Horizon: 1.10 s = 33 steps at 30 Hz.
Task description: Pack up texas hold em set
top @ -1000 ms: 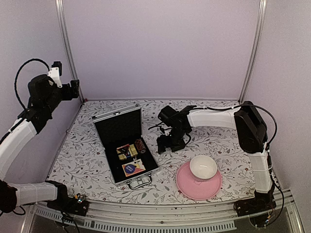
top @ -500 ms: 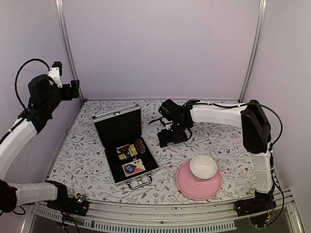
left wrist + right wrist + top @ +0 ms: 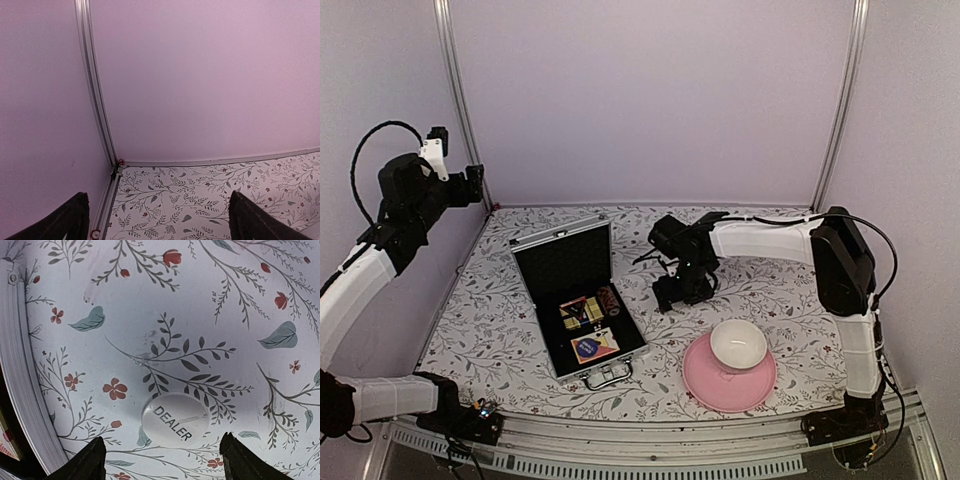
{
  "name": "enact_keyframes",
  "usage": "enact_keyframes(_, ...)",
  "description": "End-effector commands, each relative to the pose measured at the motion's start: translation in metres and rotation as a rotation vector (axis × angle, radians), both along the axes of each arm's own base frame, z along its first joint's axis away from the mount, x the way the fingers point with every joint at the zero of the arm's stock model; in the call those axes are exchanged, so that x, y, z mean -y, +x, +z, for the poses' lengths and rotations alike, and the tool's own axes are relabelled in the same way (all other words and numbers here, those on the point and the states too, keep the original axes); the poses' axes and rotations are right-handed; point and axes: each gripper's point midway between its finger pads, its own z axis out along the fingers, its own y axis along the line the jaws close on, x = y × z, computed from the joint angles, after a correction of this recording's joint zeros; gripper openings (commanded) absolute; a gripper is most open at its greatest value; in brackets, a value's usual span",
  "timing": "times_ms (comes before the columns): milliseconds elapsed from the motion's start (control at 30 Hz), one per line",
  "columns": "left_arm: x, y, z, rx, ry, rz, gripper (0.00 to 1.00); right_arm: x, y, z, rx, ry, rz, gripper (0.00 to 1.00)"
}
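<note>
Right claw point(image 3: 162, 460) hangs open over a flat white round disc marked DEALER point(image 3: 175, 419), low centre of frame, on the floral bench point(image 3: 150, 300) beside the open silver aluminium briefcase point(image 3: 560, 238). Being so thin, the disc may skid away under a closing pinch

Lilac walls point(image 3: 650, 100), aluminium posts point(image 3: 839, 100) — floral tabletop point(image 3: 770, 300)

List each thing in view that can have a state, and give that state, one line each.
briefcase: open, lid propped up
gold card box: lying inside the briefcase
dealer button: outside the briefcase, flat on the table, lettering up
white bowl: upright, on the pink plate
left gripper: open, empty, raised
right gripper: open, empty, over the dealer button
</note>
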Motion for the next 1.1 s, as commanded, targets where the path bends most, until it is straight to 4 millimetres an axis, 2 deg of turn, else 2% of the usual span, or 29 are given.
enact_keyframes(0,0.003,0.002,-0.002,0.009,0.008,-0.006,0.97,0.010,0.001,-0.017,-0.020,-0.071,-0.009,0.79)
enact_keyframes(333,0.003,0.002,-0.002,0.007,0.007,-0.008,0.97,0.010,0.004,-0.028,-0.021,-0.116,0.009,0.75)
enact_keyframes(1067,0.005,0.001,-0.001,0.010,0.005,-0.014,0.97,0.015,-0.006,-0.057,-0.022,-0.238,0.066,0.65)
